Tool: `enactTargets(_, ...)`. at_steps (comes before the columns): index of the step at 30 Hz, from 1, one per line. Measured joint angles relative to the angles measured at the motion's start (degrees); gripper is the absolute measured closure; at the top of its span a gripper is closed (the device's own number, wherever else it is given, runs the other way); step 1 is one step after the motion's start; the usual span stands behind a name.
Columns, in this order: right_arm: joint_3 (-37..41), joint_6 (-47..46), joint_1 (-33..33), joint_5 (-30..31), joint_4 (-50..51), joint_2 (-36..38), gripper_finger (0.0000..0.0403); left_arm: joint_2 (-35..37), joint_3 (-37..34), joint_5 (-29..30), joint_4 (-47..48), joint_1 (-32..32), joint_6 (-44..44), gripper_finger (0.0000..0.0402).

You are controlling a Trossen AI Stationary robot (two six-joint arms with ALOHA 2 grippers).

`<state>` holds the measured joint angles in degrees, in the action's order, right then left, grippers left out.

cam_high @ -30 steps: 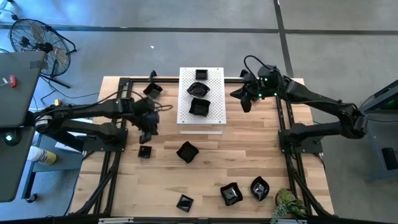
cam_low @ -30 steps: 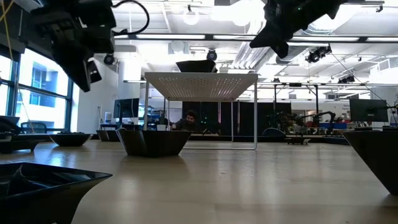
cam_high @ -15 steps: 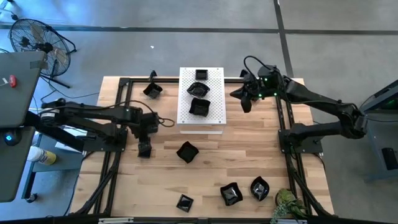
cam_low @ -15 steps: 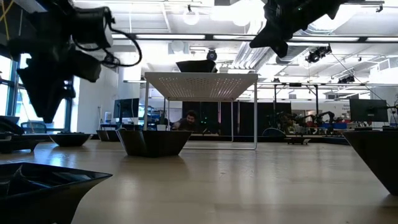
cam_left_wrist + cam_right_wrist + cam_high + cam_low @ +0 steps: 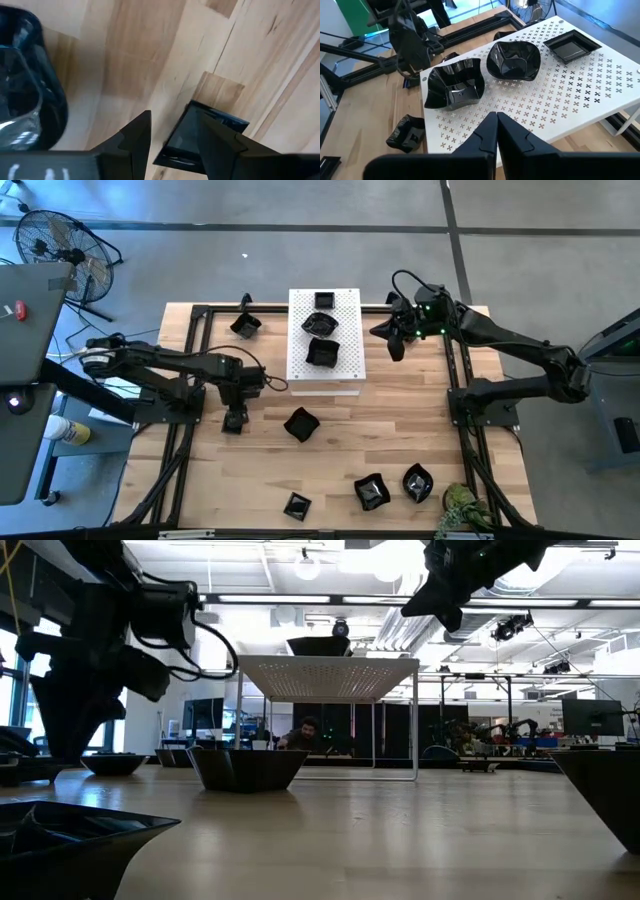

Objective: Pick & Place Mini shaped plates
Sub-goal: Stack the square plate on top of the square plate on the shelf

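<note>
Pale wooden planking forms the surface point(image 5: 400, 430), with a white perforated board point(image 5: 345, 315) raised at its far middle and already carrying three black dishes. The left pincer point(image 5: 236, 408) now hangs low over a small square plate point(image 5: 234, 422) near the surface's left edge, its fingers point(image 5: 135, 137) spread apart on either side of the plate's rim; a second ago they were shut and the arm sat higher, farther toward the board. That opening and descent read as the approach to a fresh pick, not yet a grip. The right pincer point(image 5: 396, 345) hovers beside the board's right edge, fingers pressed together and empty, just where it was a second ago. Other mini plates lie scattered: a wavy dish point(image 5: 301, 424) mid-surface, one near the far-left corner point(image 5: 245, 325), and three point(image 5: 371, 491) along the near edge.
</note>
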<state>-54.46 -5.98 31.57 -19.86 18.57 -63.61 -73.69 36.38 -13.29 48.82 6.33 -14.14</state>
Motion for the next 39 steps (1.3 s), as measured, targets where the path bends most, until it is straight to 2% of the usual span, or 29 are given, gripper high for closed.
enactTargets(5,0.0,0.0,0.0,-0.1,0.0,0.0,0.0401,-0.9,0.0,-0.3,-0.3,0.0,0.5,0.026)
enactTargets(13,0.0,0.0,0.0,-0.2,0.0,0.0,0.0399,-0.9,-1.3,-4.2,-2.0,-0.4,1.2,0.0308)
enactTargets(22,0.0,0.0,0.0,-0.2,0.0,0.0,0.0397,-0.9,-1.3,-1.2,-2.4,-3.1,0.3,0.0313)
enactTargets(26,0.0,0.0,0.0,-0.2,0.0,0.0,0.0397,-0.9,-1.2,-0.9,-2.3,-3.1,0.2,0.0308)
enactTargets(34,0.0,0.1,0.0,-0.2,0.0,0.0,0.04,-0.9,-1.2,0.3,-2.7,-3.1,0.5,0.0255)
enactTargets(39,0.0,1.1,0.0,-0.1,0.0,0.0,0.04,-0.9,-2.2,0.4,-4.6,-3.0,0.8,0.0254)
